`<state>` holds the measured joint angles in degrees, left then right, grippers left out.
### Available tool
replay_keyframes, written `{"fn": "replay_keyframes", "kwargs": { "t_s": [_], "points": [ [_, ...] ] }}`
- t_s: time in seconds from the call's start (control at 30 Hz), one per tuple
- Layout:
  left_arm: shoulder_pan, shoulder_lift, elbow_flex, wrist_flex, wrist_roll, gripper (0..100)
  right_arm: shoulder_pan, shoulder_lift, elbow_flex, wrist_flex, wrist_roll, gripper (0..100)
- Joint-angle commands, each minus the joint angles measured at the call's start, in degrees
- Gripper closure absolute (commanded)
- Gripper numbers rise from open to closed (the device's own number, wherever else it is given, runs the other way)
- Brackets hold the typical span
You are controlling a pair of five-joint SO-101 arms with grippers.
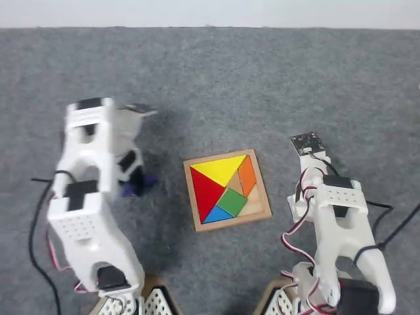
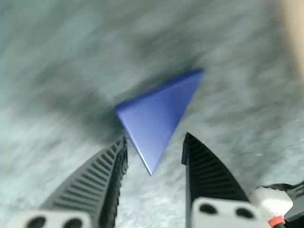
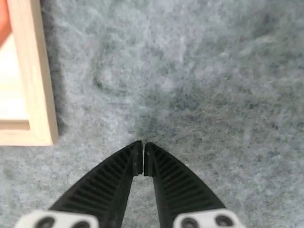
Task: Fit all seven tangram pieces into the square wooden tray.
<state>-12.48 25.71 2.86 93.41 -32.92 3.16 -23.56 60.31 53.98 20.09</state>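
Closest to my lens is the left gripper (image 2: 156, 138). Its ribbed fingers (image 2: 107, 171) stand apart on either side of the narrow tip of the dark blue triangle (image 2: 159, 111). One finger looks to be brushing an edge and the other is just clear, so I'd call it open and straddling the piece, not clamped on it. Lining up on the thin corner makes sense to me, since that is the part the jaws can span. From overhead, this triangle lies on the grey felt (image 1: 262, 79) at nine o'clock from the wooden tray (image 1: 264, 190), near it but not touching. In the tray I count a yellow triangle (image 1: 220, 169) at twelve o'clock, a red triangle (image 1: 205, 190) at nine, an orange parallelogram (image 1: 247, 176) at two, a green square (image 1: 231, 201) near centre and a light blue triangle (image 1: 216, 214) at seven. Bare wood shows at about four o'clock and in a sliver near the middle, which I judge are the open slots. The right gripper (image 3: 143, 142) is pinched fully closed on nothing, just off the tray's corner, parked out of the way, I'd guess.
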Motion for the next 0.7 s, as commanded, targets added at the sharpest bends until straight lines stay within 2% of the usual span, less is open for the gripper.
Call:
{"fn": "replay_keyframes", "kwargs": {
  "t_s": [0.0,0.13,0.5,0.67],
  "points": [
    [4.0,-5.4,0.0,-0.7,2.4,81,0.3,-0.2,-0.4,-1.1,0.6,96.8],
    [3.5,-3.8,0.0,-1.7,2.5,81,0.2,-0.2,-0.3,-1.1,0.6,96.8],
    [-10.3,7.8,0.1,-6.3,-1.8,81,0.0,-0.2,-0.2,-1.0,0.6,96.8],
    [-15.1,8.2,0.0,-6.4,-4.0,81,0.0,-0.2,-0.2,-1.0,0.6,96.8]
  ]
}}
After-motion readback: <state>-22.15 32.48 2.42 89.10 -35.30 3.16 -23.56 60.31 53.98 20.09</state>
